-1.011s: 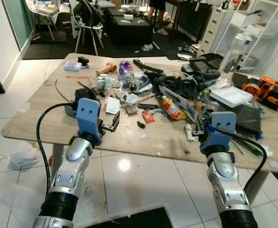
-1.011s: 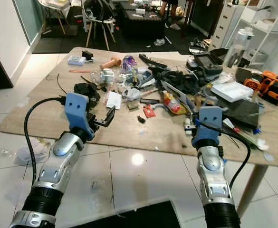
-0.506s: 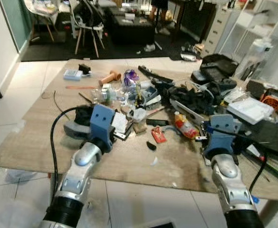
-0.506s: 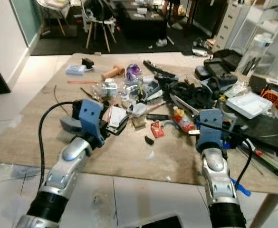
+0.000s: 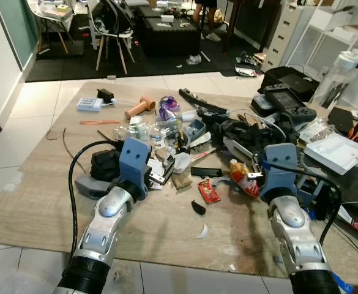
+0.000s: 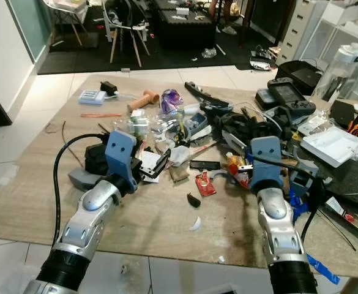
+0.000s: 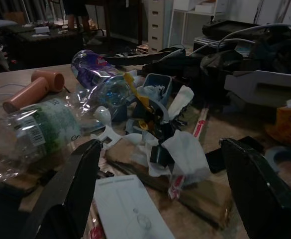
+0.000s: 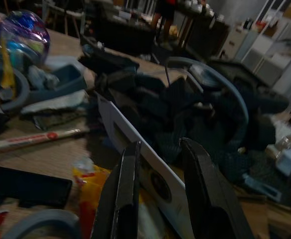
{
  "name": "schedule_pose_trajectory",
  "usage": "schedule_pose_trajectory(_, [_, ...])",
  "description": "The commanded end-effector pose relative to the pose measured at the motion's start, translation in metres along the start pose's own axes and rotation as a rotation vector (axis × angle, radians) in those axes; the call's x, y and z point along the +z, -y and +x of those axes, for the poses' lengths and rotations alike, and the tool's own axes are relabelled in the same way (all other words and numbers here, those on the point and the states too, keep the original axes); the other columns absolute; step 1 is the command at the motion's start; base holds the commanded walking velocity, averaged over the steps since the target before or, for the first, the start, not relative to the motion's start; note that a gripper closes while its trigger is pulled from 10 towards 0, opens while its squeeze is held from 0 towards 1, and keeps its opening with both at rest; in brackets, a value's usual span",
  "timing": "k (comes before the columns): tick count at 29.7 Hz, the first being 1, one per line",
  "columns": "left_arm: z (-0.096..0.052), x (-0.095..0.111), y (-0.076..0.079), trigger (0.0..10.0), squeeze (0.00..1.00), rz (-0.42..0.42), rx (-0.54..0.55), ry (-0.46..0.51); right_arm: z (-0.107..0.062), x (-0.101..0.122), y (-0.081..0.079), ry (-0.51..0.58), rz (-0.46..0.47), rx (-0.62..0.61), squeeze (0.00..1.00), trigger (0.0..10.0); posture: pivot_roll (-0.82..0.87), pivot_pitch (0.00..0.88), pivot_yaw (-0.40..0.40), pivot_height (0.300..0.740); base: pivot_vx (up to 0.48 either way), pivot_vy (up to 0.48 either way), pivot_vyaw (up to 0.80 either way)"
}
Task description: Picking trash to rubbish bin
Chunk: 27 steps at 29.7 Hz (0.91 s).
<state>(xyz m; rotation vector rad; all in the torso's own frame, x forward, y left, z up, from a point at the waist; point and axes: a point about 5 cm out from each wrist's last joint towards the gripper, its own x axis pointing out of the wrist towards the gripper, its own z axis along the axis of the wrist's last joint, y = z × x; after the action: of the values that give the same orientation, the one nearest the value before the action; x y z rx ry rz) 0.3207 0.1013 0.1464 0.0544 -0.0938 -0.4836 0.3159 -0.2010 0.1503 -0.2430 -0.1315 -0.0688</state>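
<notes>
Trash is heaped mid-counter (image 5: 38, 184). The left gripper (image 5: 160, 178) hovers at the heap's near edge, fingers (image 7: 70, 189) spread wide around crumpled tissue (image 7: 182, 154) and a white card (image 7: 128, 209). A clear bottle (image 7: 31, 132) lies on its side; its label is unreadable. The right gripper (image 8: 157, 194), fingers slightly parted and empty, hangs over a yellow wrapper (image 5: 245, 182). Bare counter lies along the near edge.

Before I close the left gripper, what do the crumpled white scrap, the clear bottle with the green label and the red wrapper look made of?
Crumpled white scrap: likely tissue or thin paper, matte, with soft irregular folds.
Clear bottle with the green label: thin transparent plastic, glossy, dented and creased.
Red wrapper: probably plastic or foil film, slightly shiny, flat and printed.
Left gripper: fingers spread wide before the scrap.
</notes>
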Motion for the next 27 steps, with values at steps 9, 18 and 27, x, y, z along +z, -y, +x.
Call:
schedule_pose_trajectory(9, [-0.002,-0.001,0.009,10.0,0.0,0.026,-0.074,-0.007,-0.002,0.002,0.004,0.0,-0.039,-0.02,1.0,10.0,-0.1,0.047,-0.046,0.74,0.0,0.0,0.0])
schedule_pose_trajectory(18, [0.001,0.005,0.01,10.0,0.0,0.061,-0.125,-0.004,0.011,-0.014,0.018,-0.068,0.03,0.024,1.0,10.0,-0.09,0.07,-0.025,0.74,0.0,0.0,0.0])
schedule_pose_trajectory(27, [0.002,0.008,0.014,10.0,0.0,0.038,-0.21,-0.001,0.027,-0.007,0.019,-0.026,0.063,0.124,0.27,10.0,-0.1,0.111,0.006,0.74,0.0,0.0,0.0])
